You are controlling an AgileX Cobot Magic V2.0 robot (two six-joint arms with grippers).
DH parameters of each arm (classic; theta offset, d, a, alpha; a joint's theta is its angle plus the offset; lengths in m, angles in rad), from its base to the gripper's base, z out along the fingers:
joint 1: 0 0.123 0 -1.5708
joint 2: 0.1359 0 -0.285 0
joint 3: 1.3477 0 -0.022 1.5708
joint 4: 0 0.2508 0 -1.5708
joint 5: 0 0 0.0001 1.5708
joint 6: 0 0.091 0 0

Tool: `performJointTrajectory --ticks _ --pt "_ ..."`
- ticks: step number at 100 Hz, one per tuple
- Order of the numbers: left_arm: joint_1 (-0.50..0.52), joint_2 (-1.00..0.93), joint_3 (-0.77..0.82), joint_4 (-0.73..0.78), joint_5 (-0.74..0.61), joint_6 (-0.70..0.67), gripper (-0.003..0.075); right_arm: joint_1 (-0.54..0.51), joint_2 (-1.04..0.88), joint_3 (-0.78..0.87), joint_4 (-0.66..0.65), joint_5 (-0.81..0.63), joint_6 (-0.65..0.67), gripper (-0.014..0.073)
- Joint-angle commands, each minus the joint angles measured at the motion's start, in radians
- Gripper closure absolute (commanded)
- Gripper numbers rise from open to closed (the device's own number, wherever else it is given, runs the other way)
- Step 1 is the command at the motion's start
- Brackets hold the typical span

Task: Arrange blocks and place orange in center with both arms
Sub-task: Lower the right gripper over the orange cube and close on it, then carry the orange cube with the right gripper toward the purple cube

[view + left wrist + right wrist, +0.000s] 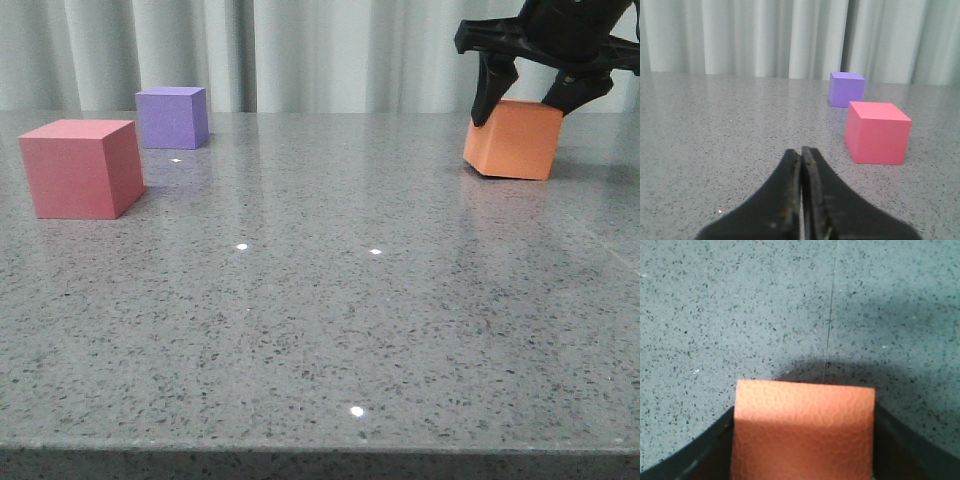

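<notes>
The orange cube [515, 145] sits at the far right of the table, slightly tilted. My right gripper [518, 112] comes down over it, and in the right wrist view its fingers press both sides of the orange cube [805, 430], so the right gripper [805, 412] is shut on it. A pinkish-red cube [80, 168] stands at the left, with the purple cube [172, 117] behind it. My left gripper [801, 150] is shut and empty, low over the table. The pinkish-red cube [876, 132] and purple cube [846, 89] lie ahead of it, well apart. The left arm is out of the front view.
The grey speckled table [320, 330] stretches between the left cubes and the orange one. Its front edge [320, 450] runs along the bottom of the front view. A pale curtain [330, 50] hangs behind the table.
</notes>
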Motion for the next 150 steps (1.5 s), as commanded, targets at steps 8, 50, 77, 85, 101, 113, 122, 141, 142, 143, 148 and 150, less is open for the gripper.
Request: performJointTrajectory --ticks 8,50,77,85,101,113,122,141,142,143,148,150 --pt "-0.001 -0.037 0.042 -0.001 -0.085 -0.009 0.0741 0.040 -0.074 -0.053 0.005 0.001 -0.005 0.0173" --pt "-0.001 -0.037 0.042 -0.001 -0.085 -0.009 0.0741 0.293 -0.003 -0.259 -0.040 -0.059 0.142 0.0174" --pt "-0.001 -0.037 0.042 -0.001 -0.085 -0.009 0.0741 0.385 0.145 -0.428 -0.143 -0.029 0.307 0.0180" --pt "-0.001 -0.037 0.042 -0.001 -0.085 -0.009 0.0741 0.408 0.182 -0.466 -0.179 -0.010 0.337 0.0180" --pt "-0.001 -0.037 0.042 -0.001 -0.085 -0.009 0.0741 0.421 0.227 -0.497 -0.217 0.018 0.375 0.0180" --pt "-0.001 -0.037 0.042 -0.001 -0.085 -0.009 0.0741 0.421 0.230 -0.497 -0.217 0.025 0.375 0.0178" --pt "-0.001 -0.037 0.042 -0.001 -0.085 -0.009 0.0741 0.421 0.230 -0.497 -0.217 0.024 0.375 0.0161" --pt "-0.001 -0.037 0.042 -0.001 -0.085 -0.009 0.0741 0.422 0.229 -0.497 -0.193 0.024 0.374 -0.0005" --pt "-0.001 -0.037 0.042 -0.001 -0.085 -0.009 0.0741 0.422 0.229 -0.497 -0.191 0.024 0.374 -0.0011" --pt "-0.001 -0.037 0.042 -0.001 -0.085 -0.009 0.0741 0.422 0.229 -0.497 -0.191 0.024 0.374 -0.0023" --pt "-0.001 -0.037 0.042 -0.001 -0.085 -0.009 0.0741 0.422 0.229 -0.497 -0.184 0.024 0.374 -0.0057" --pt "-0.001 -0.037 0.042 -0.001 -0.085 -0.009 0.0741 0.422 0.229 -0.497 -0.184 0.024 0.374 -0.0064"
